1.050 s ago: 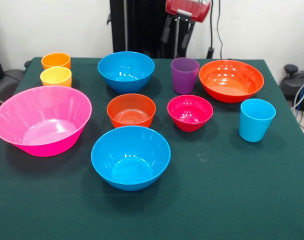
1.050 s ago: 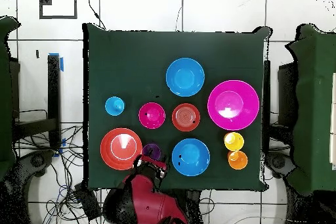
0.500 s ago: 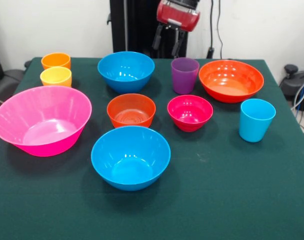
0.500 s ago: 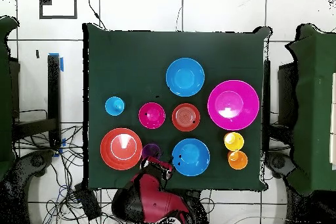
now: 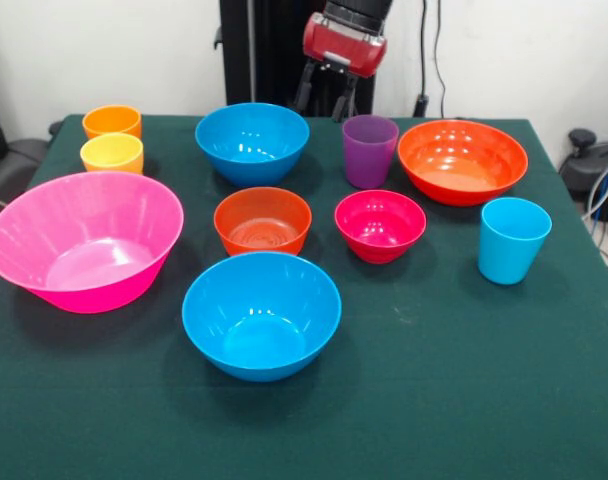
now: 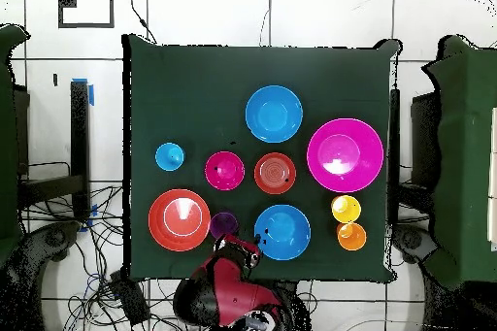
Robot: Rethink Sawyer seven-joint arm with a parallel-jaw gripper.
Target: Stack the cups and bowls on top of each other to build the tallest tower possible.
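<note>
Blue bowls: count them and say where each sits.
2. One blue bowl stands at the back beside the purple cup; the other blue bowl sits nearest the front, before the small orange bowl. None looks hidden.

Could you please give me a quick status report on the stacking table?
Gripper open, empty, above the table's far edge. Nothing stacked yet; translucent purple plastic cup nearest it. Nothing in the way.
</note>
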